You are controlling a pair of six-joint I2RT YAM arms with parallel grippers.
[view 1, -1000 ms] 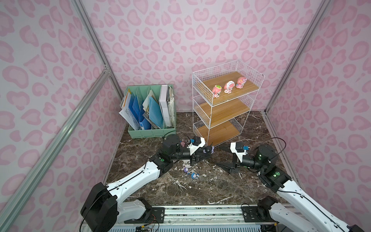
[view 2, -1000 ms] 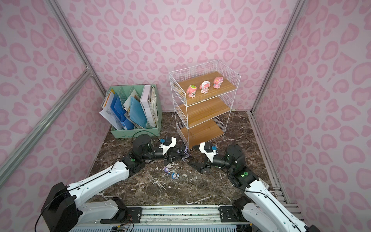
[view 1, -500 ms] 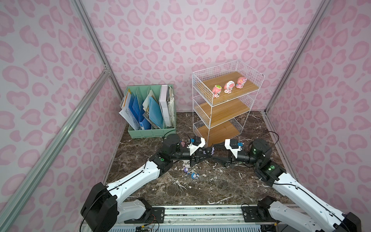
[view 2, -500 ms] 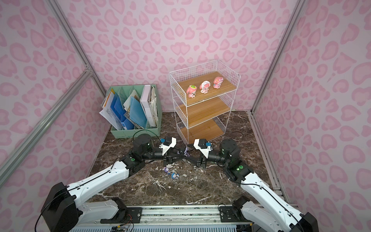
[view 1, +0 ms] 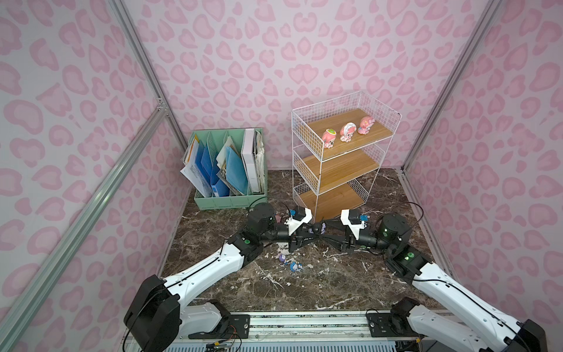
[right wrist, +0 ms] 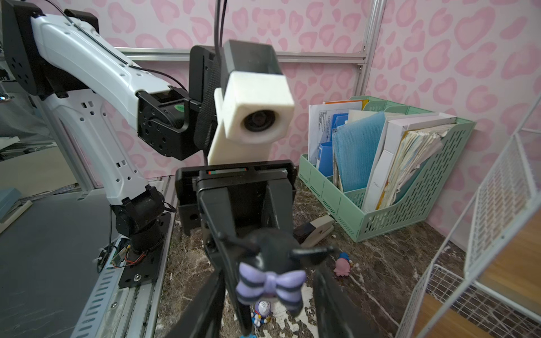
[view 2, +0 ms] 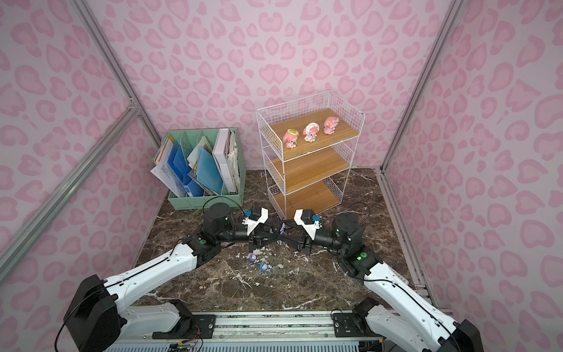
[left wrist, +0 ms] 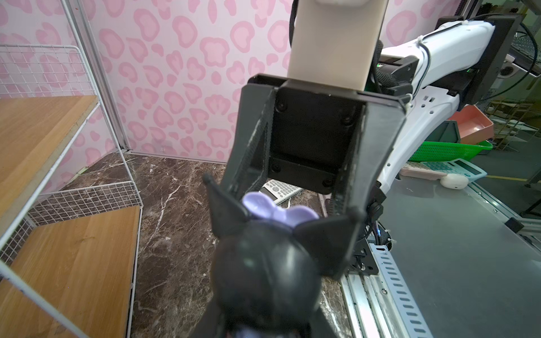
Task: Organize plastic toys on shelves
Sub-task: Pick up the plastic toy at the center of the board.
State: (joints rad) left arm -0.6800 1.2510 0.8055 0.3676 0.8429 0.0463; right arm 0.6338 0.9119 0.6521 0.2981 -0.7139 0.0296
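My left gripper [view 1: 312, 234] is shut on a black pointed-eared toy [view 1: 317, 227] with a purple bow [right wrist: 270, 285], held above the marble floor in front of the shelves [view 1: 344, 166]. My right gripper [view 1: 323, 235] faces it from the other side, and its open fingers [left wrist: 248, 152] straddle the toy's head [left wrist: 263, 272] with gaps on both sides. Three pink toys [view 1: 347, 132] stand on the top board. Tiny purple [view 1: 281, 258] and blue [view 1: 295, 266] toys lie on the floor below the grippers, and a tiny pink one [right wrist: 341, 266] lies nearby.
A mint-green file organizer [view 1: 231, 202] full of papers stands left of the shelves. A stapler-like tool [right wrist: 317, 231] lies in front of it, and a calculator [left wrist: 279, 190] lies on the floor by the right arm. The metal rail [view 1: 304, 320] runs along the front edge.
My right arm has swung left up to the toy in the left gripper, and its jaws have narrowed around it. The left arm has held still.
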